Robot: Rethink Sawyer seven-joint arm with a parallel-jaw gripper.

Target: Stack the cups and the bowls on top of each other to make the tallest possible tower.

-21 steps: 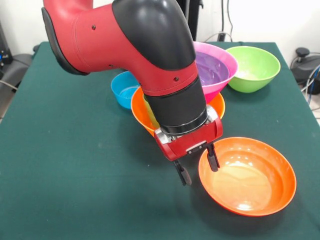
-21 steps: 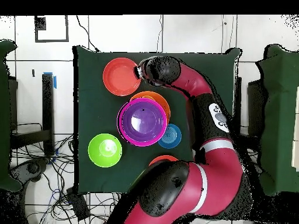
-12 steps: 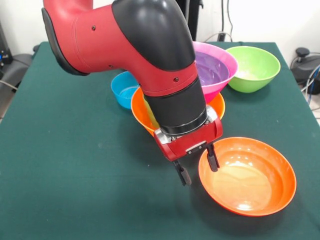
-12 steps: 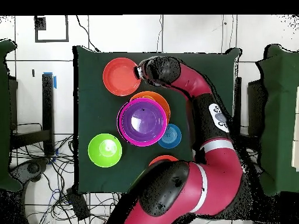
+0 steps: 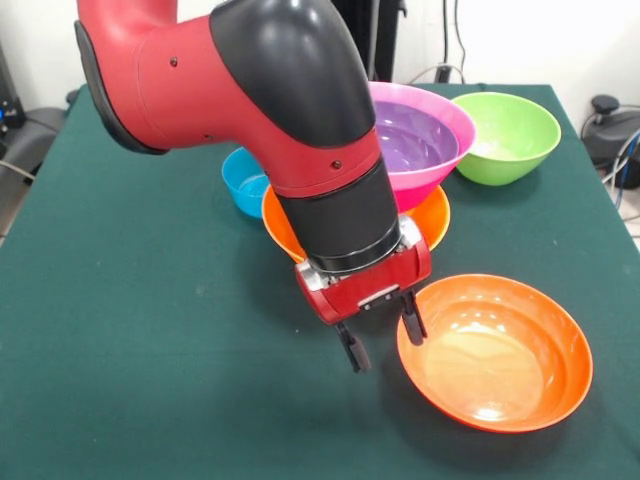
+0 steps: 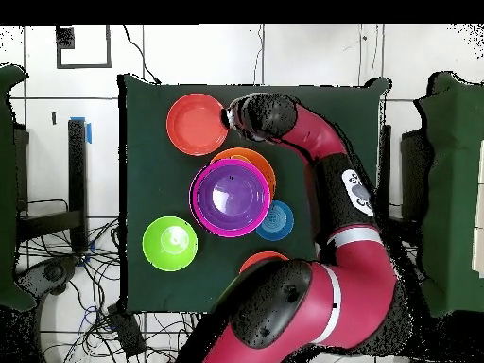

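The big red and black arm (image 5: 250,110) is reaching down from the far side toward the near part of the table. Its black elbow is bending high up, and the red wrist (image 5: 365,280) is pointing down and tilting a bit. The gripper (image 5: 381,335) is hanging low, with its two black fingers (image 5: 352,350) standing apart, wide open and holding nothing.

Hand (image 5: 381,331) hemmed—red-orange bowl (image 5: 494,352) beside, tower (image 5: 400,175) behind; left free.
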